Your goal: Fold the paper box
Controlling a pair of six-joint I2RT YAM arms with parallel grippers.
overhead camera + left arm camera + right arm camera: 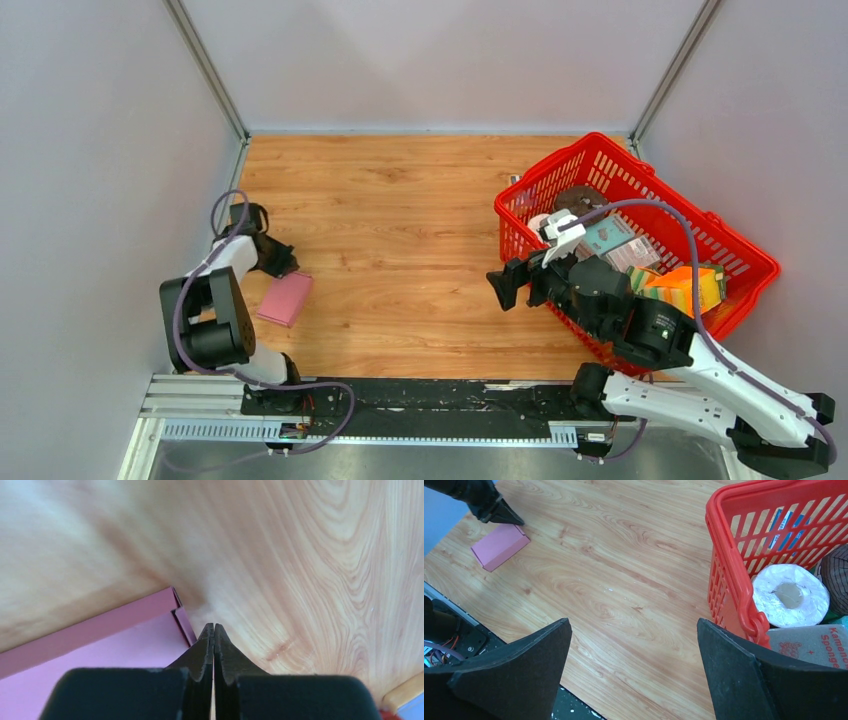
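The paper box (286, 298) lies flat on the wooden table at the left, a small pink folded rectangle. It also shows in the left wrist view (100, 650) and far off in the right wrist view (500, 546). My left gripper (290, 266) is shut at the box's far corner, its fingertips pressed together (214, 626) just past a short pink side flap, with nothing between them. My right gripper (497, 285) hovers open over bare table beside the basket, wide apart in its wrist view (634, 622), and holds nothing.
A red plastic basket (520, 205) stands at the right, holding a tissue roll (790, 594), a sponge pack (811, 644), teal and orange boxes and a dark round item. Grey walls close in the left, back and right. A black rail (420, 395) runs along the near edge.
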